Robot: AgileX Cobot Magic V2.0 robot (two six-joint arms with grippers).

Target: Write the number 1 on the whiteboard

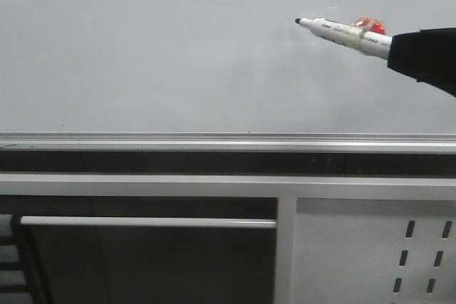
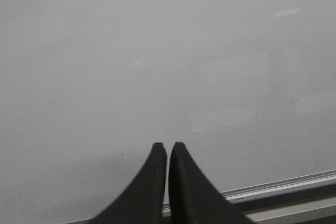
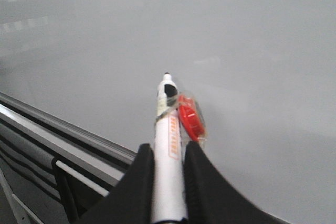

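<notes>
Now the left black gripper [image 2: 167,153] has its two fingers pressed together with nothing between them, in front of the large glossy pale grey whiteboard [image 1: 157,55] above its silver aluminium bottom rail [image 1: 214,140]. Further right, the right black gripper [image 3: 168,153] clamps a white marker pen [image 1: 342,32] with an orange-red round piece [image 1: 370,25] taped on it. The black tip points left, near the board; no stroke shows there.

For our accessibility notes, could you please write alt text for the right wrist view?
The right gripper holds a white marker pen between its black jaws, the black tip pointing at a blank, glossy whiteboard with no stroke on it. A red piece is taped to the pen's side, and the board's silver bottom rail runs below.
</notes>
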